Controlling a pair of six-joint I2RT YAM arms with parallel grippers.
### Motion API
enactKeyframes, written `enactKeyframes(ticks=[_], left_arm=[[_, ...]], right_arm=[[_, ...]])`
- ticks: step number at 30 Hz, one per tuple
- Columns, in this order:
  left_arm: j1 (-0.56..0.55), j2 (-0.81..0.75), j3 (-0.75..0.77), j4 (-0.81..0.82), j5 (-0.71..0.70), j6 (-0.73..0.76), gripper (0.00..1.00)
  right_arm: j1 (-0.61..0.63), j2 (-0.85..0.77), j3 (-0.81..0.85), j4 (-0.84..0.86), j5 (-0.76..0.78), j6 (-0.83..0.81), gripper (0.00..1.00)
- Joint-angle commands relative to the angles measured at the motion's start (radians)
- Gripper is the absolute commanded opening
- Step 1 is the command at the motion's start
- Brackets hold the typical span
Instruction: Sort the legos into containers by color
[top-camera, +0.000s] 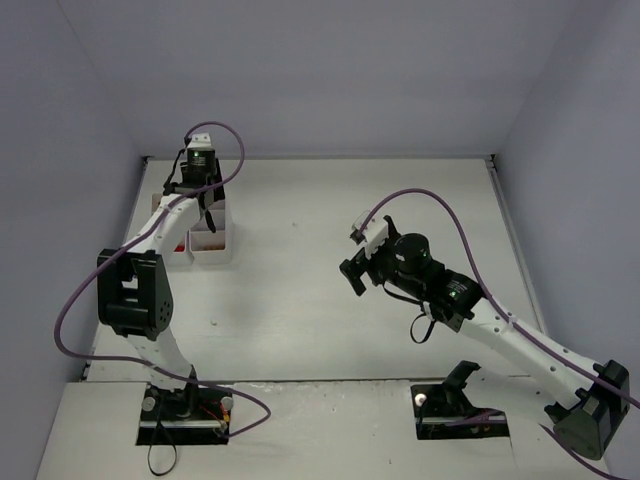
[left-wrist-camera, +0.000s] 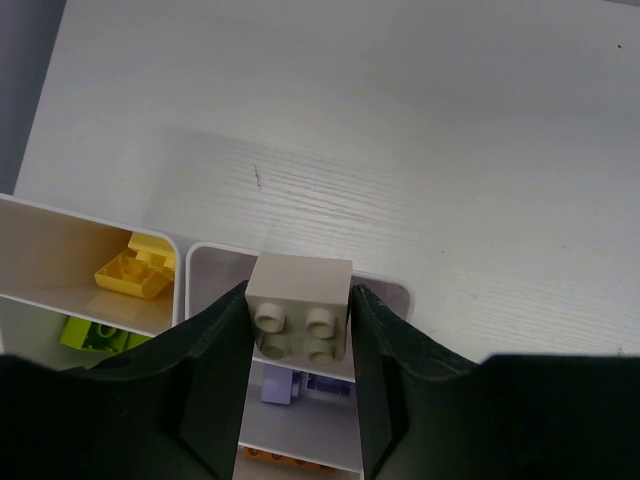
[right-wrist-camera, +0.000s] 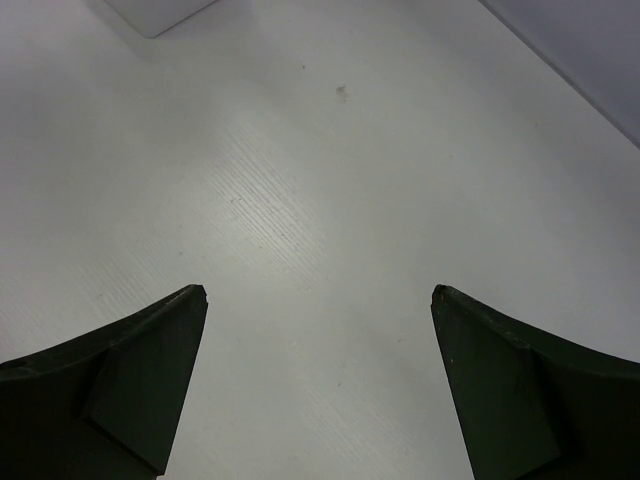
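One pale brick (left-wrist-camera: 300, 290) in left claw (left-wrist-camera: 298, 325), over tray (left-wrist-camera: 186, 262)

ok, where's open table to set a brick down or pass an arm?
Bare table between the tray and the right gripper, and along the back wall beyond the tray. Crowded at the tray: left gripper holds a pale brick over it.

From above, my left arm (top-camera: 160, 222) hid most of the white divided plastic tray (top-camera: 212, 247). In the left wrist view, the brown-orange plastic brick (left-wrist-camera: 272, 457) showed only a sliver.
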Motion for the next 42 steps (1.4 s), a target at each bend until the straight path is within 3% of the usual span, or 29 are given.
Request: enactKeyframes(ticks=[1, 16, 20, 23, 26, 28, 35, 42], left_arm=[[0.009, -0.019, 0.030, 0.085, -0.033, 0.021, 0.38], [0.017, -0.097, -0.036, 0.108, 0.000, -0.011, 0.39], [0.017, -0.235, -0.024, -0.006, 0.040, -0.040, 0.45], [0.017, -0.352, -0.013, -0.129, 0.051, -0.043, 0.54], [0.017, -0.478, -0.024, -0.264, 0.053, -0.054, 0.66], [0.015, -0.578, -0.050, -0.312, 0.083, -0.084, 0.71], [-0.008, -0.869, -0.219, -0.494, 0.212, -0.176, 0.76], [-0.011, -1.077, -0.324, -0.602, 0.128, -0.170, 0.76]], right_arm=[[-0.008, -0.017, 0.010, 0.041, 0.008, 0.002, 0.91], [-0.014, -0.017, 0.021, 0.032, -0.001, 0.016, 0.90], [-0.020, -0.005, 0.043, 0.035, 0.043, 0.045, 0.89], [-0.034, 0.011, 0.074, 0.041, 0.116, 0.097, 0.89], [-0.049, 0.032, 0.120, 0.041, 0.165, 0.151, 0.99], [-0.063, 0.046, 0.146, 0.041, 0.195, 0.184, 1.00], [-0.101, 0.061, 0.228, 0.006, 0.363, 0.329, 1.00], [-0.144, 0.005, 0.206, -0.028, 0.378, 0.428, 1.00]])
